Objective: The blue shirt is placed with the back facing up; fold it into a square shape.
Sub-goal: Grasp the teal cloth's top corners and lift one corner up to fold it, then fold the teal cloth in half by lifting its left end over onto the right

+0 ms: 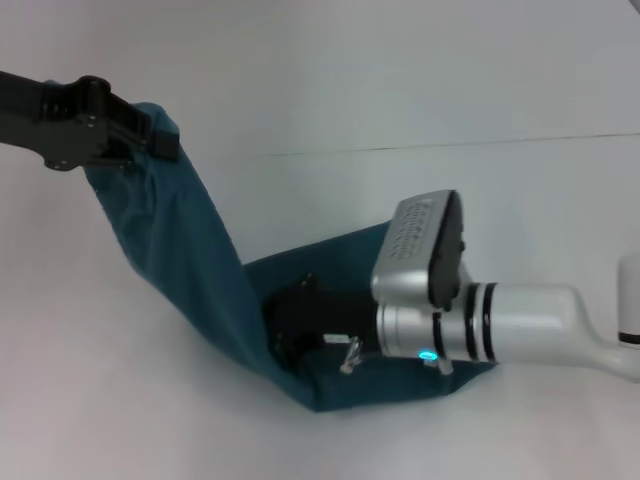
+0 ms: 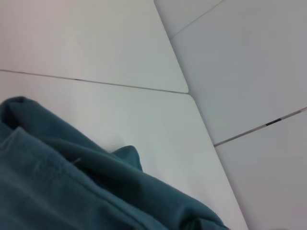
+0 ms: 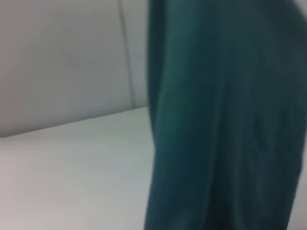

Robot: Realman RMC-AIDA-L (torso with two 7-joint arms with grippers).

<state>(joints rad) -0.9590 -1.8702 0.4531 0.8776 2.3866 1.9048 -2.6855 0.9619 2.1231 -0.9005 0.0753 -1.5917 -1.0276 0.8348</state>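
Right claw (image 1: 300, 325), nearest and low over the white worktop (image 1: 450, 100), gripped the blue shirt (image 1: 175, 260), whose band ran up-left and farther off to the raised left claw (image 1: 150, 135), clamping its far end.

white table (image 1: 400, 80), blue shirt (image 1: 180, 260) partly resting
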